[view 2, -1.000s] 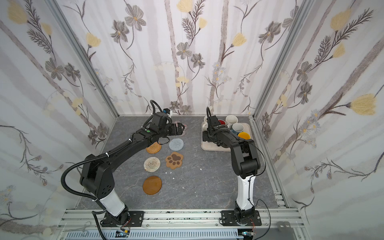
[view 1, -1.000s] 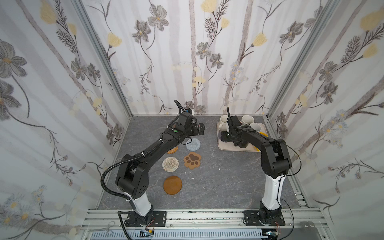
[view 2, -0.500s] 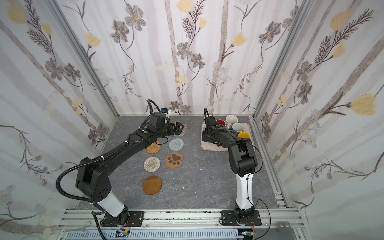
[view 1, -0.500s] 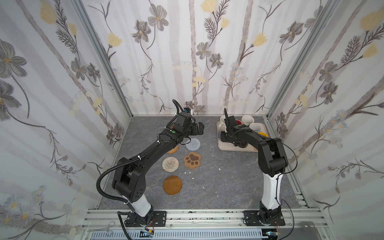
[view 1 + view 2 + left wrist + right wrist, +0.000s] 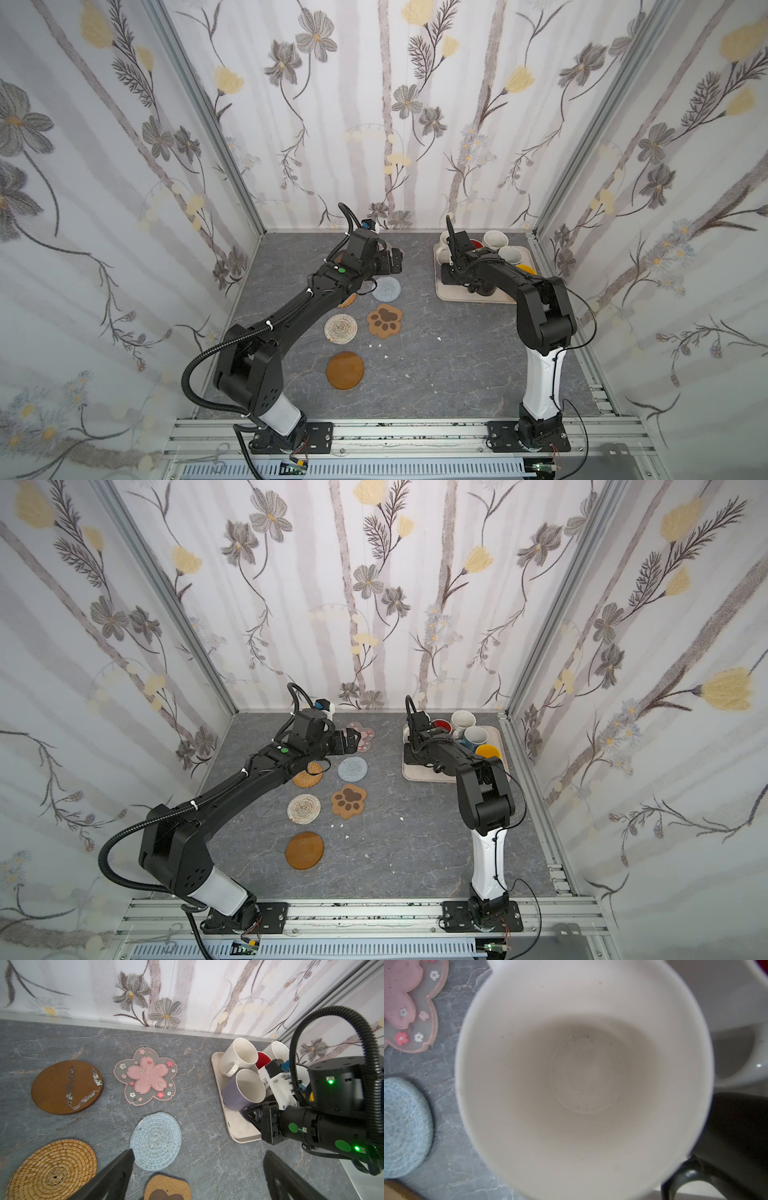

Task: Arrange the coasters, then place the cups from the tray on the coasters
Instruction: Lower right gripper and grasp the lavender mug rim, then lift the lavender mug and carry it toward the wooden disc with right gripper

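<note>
On the right gripper (image 5: 254, 1113) the jaws are pressed together on the handle of the lavender mug (image 5: 239, 1093). It is a glossy ceramic cylinder with a white inside, standing mouth up at the edge of the tray (image 5: 236, 1132) nearest the coasters. The right wrist view looks straight down into it. The tray is smooth beige with rounded corners and a low rim, and lies in the far right corner of the grey marbled table (image 5: 436, 365).

Also on the tray stand:
- a cream mug (image 5: 239, 1059), its handle turned toward the coasters
- a red-lined mug (image 5: 263, 1059)
- a speckled white mug (image 5: 277, 1049)
- a black mug (image 5: 737, 1136) with a loop handle
- a light blue mug (image 5: 476, 737)
- a yellow mug (image 5: 488, 751)

On the left gripper (image 5: 198, 1152) the jaws stand spread wide, holding nothing, above the table between coasters and tray.

Flat on the table lie:
- a pink five-petalled flower coaster (image 5: 145, 1076)
- a blue-grey coiled-rope coaster (image 5: 155, 1140)
- a woven orange rattan coaster (image 5: 52, 1169)
- a scuffed brown disc (image 5: 66, 1087)
- a cork paw coaster (image 5: 384, 321)
- a pale rope coaster (image 5: 340, 328)
- a smooth brown disc (image 5: 345, 370), nearest the arm bases
</note>
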